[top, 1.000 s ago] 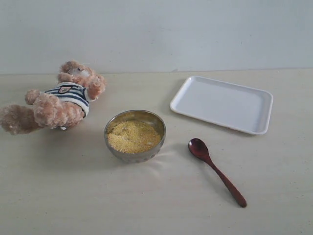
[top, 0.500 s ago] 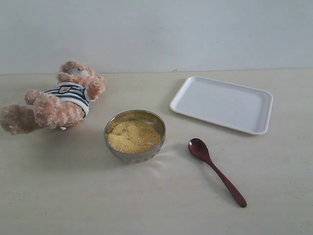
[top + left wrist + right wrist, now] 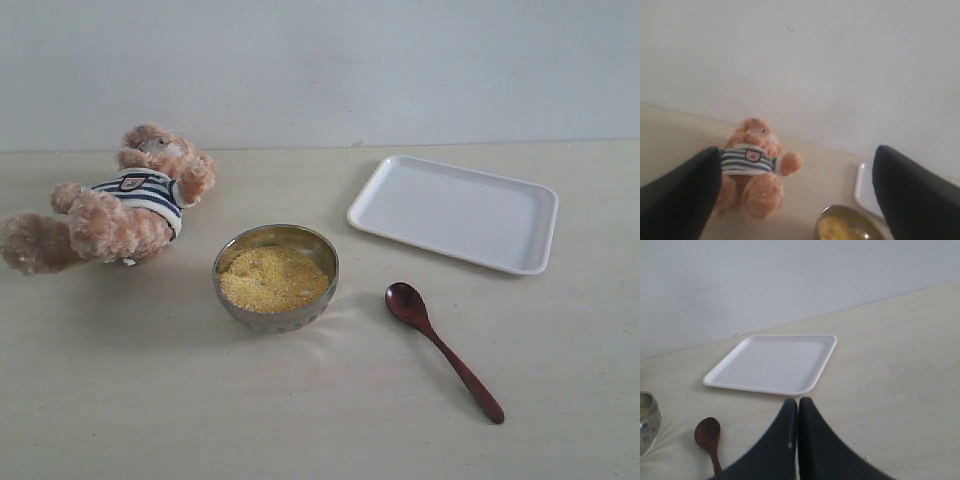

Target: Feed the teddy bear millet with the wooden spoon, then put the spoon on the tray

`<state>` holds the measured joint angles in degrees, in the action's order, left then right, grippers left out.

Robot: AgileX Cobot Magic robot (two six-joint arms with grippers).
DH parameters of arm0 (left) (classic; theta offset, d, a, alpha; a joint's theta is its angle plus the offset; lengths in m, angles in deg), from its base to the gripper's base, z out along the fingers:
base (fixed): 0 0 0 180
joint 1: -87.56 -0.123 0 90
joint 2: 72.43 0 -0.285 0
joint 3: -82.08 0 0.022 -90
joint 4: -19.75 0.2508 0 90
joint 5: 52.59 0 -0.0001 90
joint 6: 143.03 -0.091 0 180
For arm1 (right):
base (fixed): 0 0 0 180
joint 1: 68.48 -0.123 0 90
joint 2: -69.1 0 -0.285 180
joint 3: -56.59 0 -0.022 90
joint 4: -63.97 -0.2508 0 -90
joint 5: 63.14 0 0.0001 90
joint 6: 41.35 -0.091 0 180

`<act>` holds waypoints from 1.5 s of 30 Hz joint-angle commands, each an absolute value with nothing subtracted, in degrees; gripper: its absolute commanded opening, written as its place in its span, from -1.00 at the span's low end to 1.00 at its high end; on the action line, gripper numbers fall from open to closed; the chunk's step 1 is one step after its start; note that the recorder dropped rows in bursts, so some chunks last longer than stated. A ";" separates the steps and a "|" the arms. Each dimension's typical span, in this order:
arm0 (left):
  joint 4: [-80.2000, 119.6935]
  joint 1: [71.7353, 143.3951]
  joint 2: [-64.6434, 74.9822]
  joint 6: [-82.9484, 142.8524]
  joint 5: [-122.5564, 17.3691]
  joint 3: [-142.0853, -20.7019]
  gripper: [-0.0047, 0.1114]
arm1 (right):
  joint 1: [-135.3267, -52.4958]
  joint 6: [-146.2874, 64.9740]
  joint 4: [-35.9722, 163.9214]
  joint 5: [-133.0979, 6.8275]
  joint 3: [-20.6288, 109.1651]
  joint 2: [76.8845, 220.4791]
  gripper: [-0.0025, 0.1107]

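The left gripper stands spread wide, empty; the right gripper is clenched on nothing. The wooden spoon lies lower right of the frame, below the tray.

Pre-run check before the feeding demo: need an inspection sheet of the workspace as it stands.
Surface: pale beige tabletop, no spills seen.
Job's things: fluffy light-brown teddy bear in a navy-and-white striped shirt, lying down at left; fine yellow millet in a round silvery metal bowl, centre; slim dark reddish-brown wooden spoon flat on the table right of the bowl, apart from it; flat white rectangular tray behind the spoon, nothing on it.
Clutter: nothing seen.
End effectors: left end effector open, empty; right end effector shut, empty; neither shows in the exterior view.
Cables: nothing seen.
Surroundings: plain pale wall behind the table.
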<state>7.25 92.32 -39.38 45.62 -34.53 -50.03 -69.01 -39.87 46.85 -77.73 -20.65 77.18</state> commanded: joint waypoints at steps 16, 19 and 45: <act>8.58 92.18 21.78 32.74 -21.40 -91.75 0.43 | -69.04 -39.79 47.13 -77.97 -20.63 76.88 -0.96; 8.61 92.18 23.16 26.79 -17.49 -92.07 0.43 | -69.04 -39.79 47.13 -77.97 -20.63 76.88 -0.96; 5.17 92.18 47.68 24.29 -28.07 -99.29 0.76 | -69.04 -39.79 47.13 -77.97 -20.63 76.88 -0.96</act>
<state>5.84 92.32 46.93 24.52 -26.44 -98.65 -69.01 -39.87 46.85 -77.77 -20.65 77.18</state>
